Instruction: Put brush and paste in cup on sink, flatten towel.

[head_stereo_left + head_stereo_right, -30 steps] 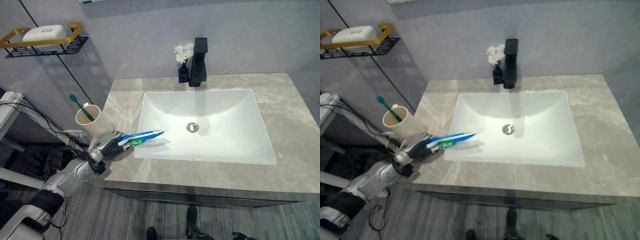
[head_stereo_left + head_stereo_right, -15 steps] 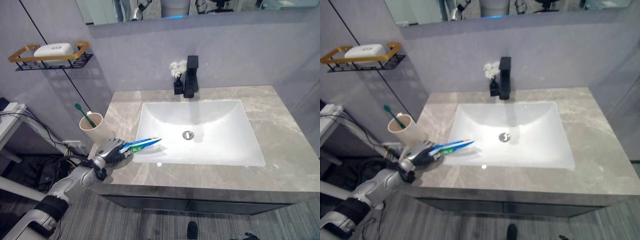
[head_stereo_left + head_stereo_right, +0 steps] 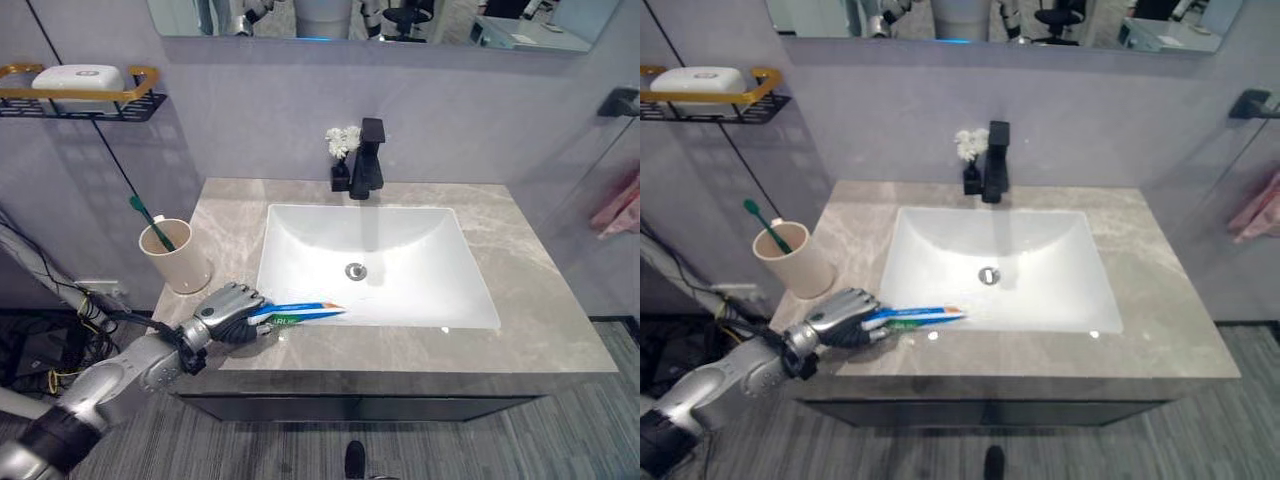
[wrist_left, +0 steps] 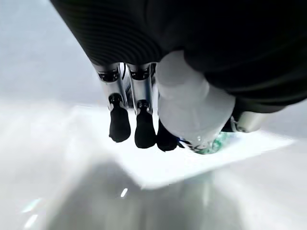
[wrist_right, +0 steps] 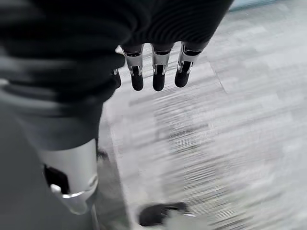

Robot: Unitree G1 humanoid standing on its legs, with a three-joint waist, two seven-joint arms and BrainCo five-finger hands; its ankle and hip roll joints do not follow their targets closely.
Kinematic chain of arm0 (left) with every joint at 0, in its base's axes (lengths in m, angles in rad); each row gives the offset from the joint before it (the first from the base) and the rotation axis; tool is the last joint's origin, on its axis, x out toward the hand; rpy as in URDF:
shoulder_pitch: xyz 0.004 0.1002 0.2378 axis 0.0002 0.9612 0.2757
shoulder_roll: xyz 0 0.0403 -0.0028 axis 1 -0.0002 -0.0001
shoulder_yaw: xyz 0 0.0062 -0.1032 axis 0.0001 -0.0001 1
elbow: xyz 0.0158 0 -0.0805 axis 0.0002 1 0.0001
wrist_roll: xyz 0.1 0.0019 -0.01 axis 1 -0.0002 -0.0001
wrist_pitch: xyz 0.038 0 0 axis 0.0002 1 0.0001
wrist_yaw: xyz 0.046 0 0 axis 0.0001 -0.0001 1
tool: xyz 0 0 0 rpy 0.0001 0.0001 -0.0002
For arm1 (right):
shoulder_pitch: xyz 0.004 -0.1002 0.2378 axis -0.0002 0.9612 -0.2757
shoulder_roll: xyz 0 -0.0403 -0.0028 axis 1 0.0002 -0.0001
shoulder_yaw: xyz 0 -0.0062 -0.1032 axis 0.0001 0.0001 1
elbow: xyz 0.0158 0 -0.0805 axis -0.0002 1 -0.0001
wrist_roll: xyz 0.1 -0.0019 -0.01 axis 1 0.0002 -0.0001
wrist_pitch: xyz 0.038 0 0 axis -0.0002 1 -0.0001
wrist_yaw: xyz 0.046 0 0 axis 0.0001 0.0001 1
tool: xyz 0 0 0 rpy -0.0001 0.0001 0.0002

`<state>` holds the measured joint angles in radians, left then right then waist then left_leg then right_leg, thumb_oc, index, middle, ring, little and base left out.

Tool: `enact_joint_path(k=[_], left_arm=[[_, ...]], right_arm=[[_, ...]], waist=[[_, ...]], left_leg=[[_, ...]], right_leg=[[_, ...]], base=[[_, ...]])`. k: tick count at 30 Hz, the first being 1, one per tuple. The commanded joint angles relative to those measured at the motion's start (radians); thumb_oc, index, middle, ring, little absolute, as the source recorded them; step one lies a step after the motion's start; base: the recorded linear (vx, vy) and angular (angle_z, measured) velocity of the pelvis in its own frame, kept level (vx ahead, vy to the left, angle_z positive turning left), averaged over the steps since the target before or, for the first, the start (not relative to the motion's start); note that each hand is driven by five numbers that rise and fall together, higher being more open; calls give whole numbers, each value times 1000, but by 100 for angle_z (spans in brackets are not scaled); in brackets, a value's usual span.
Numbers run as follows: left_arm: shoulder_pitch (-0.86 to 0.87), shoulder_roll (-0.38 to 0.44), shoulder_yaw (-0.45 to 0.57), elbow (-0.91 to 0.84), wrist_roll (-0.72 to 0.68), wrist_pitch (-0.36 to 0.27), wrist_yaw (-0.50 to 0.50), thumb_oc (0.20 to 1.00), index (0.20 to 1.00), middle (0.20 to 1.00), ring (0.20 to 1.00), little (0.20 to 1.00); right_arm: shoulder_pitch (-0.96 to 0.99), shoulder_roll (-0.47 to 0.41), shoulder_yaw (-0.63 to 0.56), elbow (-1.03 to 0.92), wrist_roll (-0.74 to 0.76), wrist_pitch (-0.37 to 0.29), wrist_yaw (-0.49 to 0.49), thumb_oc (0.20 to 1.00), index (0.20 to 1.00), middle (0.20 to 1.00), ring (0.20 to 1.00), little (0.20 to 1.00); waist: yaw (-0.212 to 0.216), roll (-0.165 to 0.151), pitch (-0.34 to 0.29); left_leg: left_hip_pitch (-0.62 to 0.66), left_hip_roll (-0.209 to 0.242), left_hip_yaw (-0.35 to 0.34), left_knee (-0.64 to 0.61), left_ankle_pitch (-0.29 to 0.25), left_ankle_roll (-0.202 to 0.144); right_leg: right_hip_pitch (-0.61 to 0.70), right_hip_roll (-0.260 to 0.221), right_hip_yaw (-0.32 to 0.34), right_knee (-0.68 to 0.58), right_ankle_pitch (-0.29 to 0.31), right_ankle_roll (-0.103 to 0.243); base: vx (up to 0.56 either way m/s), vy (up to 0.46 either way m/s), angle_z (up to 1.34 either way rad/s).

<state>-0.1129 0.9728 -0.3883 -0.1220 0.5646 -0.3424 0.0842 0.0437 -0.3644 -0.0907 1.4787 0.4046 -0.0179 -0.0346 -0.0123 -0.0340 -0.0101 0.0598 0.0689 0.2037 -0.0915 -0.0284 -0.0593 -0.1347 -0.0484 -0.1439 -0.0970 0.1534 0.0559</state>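
My left hand [image 3: 228,311] is closed round the blue, white and green toothpaste tube [image 3: 297,314], fingers curled over its near end above the front left of the grey marble tabletop [image 3: 540,260]; in the left wrist view the dark-tipped fingers [image 4: 144,129] fold down beside the tube's white end [image 4: 192,108]. The tube lies nearly level, its far tip reaching out over the front left rim of the white rectangular sink basin [image 3: 375,262]. The left arm comes in low from the lower left, forearm angled up toward the tabletop edge, the back of the hand facing up. Just behind the hand stands the beige cup [image 3: 174,256] at the left edge of the tabletop, with the green-handled toothbrush [image 3: 152,220] leaning in it. My right hand [image 5: 154,72] hangs over the grey striped floor [image 5: 230,120], its fingers straight and relaxed, holding nothing. At the back of the basin rise the black faucet [image 3: 368,159] and a small black vase of white flowers [image 3: 342,148] beside it. On the wall at left, a black and gold wire shelf [image 3: 85,100] carries a white soap bar [image 3: 77,77].
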Motion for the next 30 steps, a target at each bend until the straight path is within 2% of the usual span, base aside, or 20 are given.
enact_joint_path(k=[1,5,8,9,10,11,12,14,17,18,19,21,23,24,26,28,30], left_arm=[[-26,-2,87,-39,-67,-2,41,200,200,200,200,200],[-62,-5,145,-84,-81,11,72,200,200,200,200,200],[-122,-21,167,-113,-64,30,129,200,200,200,200,200],[-134,-25,173,-118,-62,33,145,200,200,200,200,200],[-150,-32,183,-124,-52,33,175,200,200,200,200,200],[-185,-30,188,-141,-26,35,219,200,200,200,200,200],[-188,-33,186,-139,-23,36,222,200,200,200,200,200],[-238,-26,182,-151,4,37,271,200,200,200,200,200],[-303,-24,193,-162,44,45,343,200,200,200,200,200],[-329,-12,204,-156,69,48,383,200,200,200,200,200],[-330,-14,204,-152,72,47,387,200,200,200,200,200],[-352,-17,218,-138,109,62,430,200,200,200,200,200],[-361,-14,248,-129,133,74,447,200,200,200,200,200],[-360,-14,248,-130,133,74,447,200,200,200,200,200],[-381,-1,294,-148,154,86,454,200,200,200,200,200],[-403,2,301,-144,155,99,454,200,200,200,200,200],[-434,7,300,-144,151,108,448,200,200,200,200,200]], right_arm=[[-19,-14,4,51,115,8,6,1000,1000,1000,1000,1000],[-34,-72,-88,47,210,-18,-48,1000,1000,1000,1000,1000],[-57,-106,-221,0,397,-85,-138,1000,1000,1000,1000,1000],[-60,-113,-234,-22,398,-97,-155,1000,1000,1000,1000,1000],[-65,-135,-271,-72,414,-135,-191,1000,1000,1000,1000,1000],[-77,-171,-293,-158,379,-186,-267,1000,1000,1000,1000,1000],[-76,-168,-296,-167,373,-187,-278,1000,1000,1000,1000,1000],[-86,-203,-319,-294,319,-238,-371,1000,1000,1000,1000,1000],[-84,-236,-355,-548,160,-302,-536,1000,1000,1000,1000,1000],[-66,-264,-359,-674,-1,-302,-617,1000,1000,1000,1000,1000],[-65,-257,-362,-690,-22,-291,-632,1000,1000,1000,1000,1000],[-55,-279,-356,-829,-208,-261,-703,1000,1000,1000,1000,1000],[-50,-295,-348,-959,-336,-233,-696,1000,1000,1000,1000,1000],[-48,-293,-349,-963,-338,-231,-696,1000,1000,1000,1000,1000],[-55,-327,-315,-1122,-443,-211,-622,1000,1000,1000,1000,1000],[-87,-341,-253,-1224,-442,-221,-528,1000,1000,1000,1000,1000],[-126,-328,-190,-1275,-371,-227,-443,1000,1000,1000,1000,1000]], waist=[[-14,-29,-78],[-25,-38,-93],[-30,-38,-100],[-31,-39,-103],[-38,-38,-105],[-44,-37,-114],[-43,-35,-112],[-50,-31,-118],[-56,-24,-127],[-60,-20,-132],[-61,-18,-131],[-65,-15,-135],[-65,-15,-137],[-65,-15,-136],[-65,-18,-140],[-62,-20,-144],[-61,-22,-143]], left_leg=[[-76,7,-54,4,51,-36],[-66,8,-50,4,45,-35],[-60,7,-53,4,40,-33],[-59,7,-52,4,38,-33],[-57,7,-49,4,41,-32],[-53,8,-50,4,35,-32],[-54,8,-50,4,34,-32],[-49,8,-52,4,32,-30],[-43,8,-53,4,29,-28],[-39,8,-52,4,27,-26],[-39,8,-52,4,26,-26],[-34,6,-51,4,24,-23],[-29,7,-49,4,21,-21],[-29,7,-49,4,21,-21],[-20,7,-45,4,19,-19],[-16,8,-42,4,20,-20],[-13,7,-38,4,21,-19]], right_leg=[[93,-52,11,10,-46,95],[102,-50,14,10,-45,96],[108,-50,14,10,-45,99],[110,-49,15,10,-45,99],[111,-50,14,10,-41,99],[115,-49,16,10,-45,101],[115,-49,16,10,-46,101],[117,-49,17,10,-45,103],[122,-50,18,10,-45,103],[125,-50,17,10,-45,103],[126,-50,16,10,-45,103],[130,-49,18,10,-45,102],[133,-49,21,10,-46,101],[134,-48,21,10,-46,101],[139,-47,26,10,-49,99],[143,-46,27,10,-49,98],[144,-46,29,10,-47,97]], base=[[0,0,0],[2,0,-1],[0,0,0],[0,0,0],[0,0,0],[0,0,0],[34,16,-2],[0,0,0],[0,0,0],[0,0,0],[0,0,0],[0,0,0],[0,0,0],[0,0,0],[-10,7,-10],[-20,7,-13],[-25,0,-8]])
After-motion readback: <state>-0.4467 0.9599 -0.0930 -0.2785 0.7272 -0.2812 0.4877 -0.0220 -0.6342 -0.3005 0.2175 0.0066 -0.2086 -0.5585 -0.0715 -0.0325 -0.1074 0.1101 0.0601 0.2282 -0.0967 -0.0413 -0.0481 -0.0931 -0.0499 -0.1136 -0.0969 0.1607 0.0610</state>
